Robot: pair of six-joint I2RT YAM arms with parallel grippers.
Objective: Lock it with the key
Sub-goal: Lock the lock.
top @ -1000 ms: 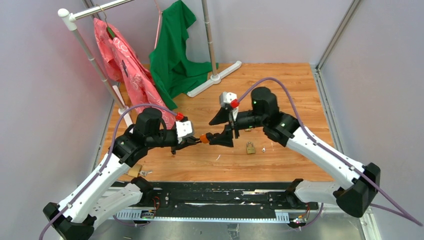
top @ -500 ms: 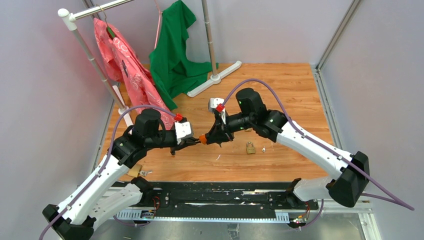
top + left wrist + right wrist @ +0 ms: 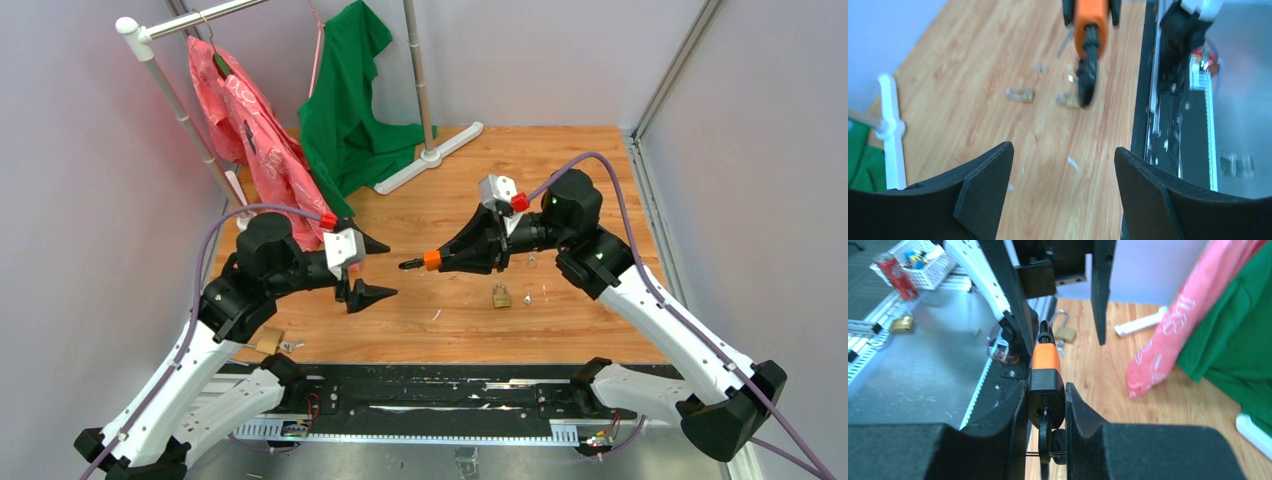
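Note:
My right gripper [image 3: 1044, 387] is shut on a black-and-orange lock [image 3: 1044, 360], which sticks out leftward over the table [image 3: 600, 180] in the top view. In that view the lock [image 3: 428, 260] points at my left gripper [image 3: 378, 268]. A black-headed key [image 3: 1044, 432] sits in the keyhole at the lock's rear end, between the right fingers, and a second key hangs beside it on a wire ring. My left gripper [image 3: 1063, 150] is open and empty, a short gap away from the lock's black tip [image 3: 1087, 80].
A brass padlock [image 3: 501, 296] lies on the wood below the right gripper, and another [image 3: 268, 342] lies by the left arm's base. Pink [image 3: 260, 140] and green [image 3: 350, 110] garments hang on a rack at the back left. A black rail [image 3: 420, 400] runs along the near edge.
The right gripper closed on the lock and carried it to the right. The left gripper let go, opened wide and drew back to the left.

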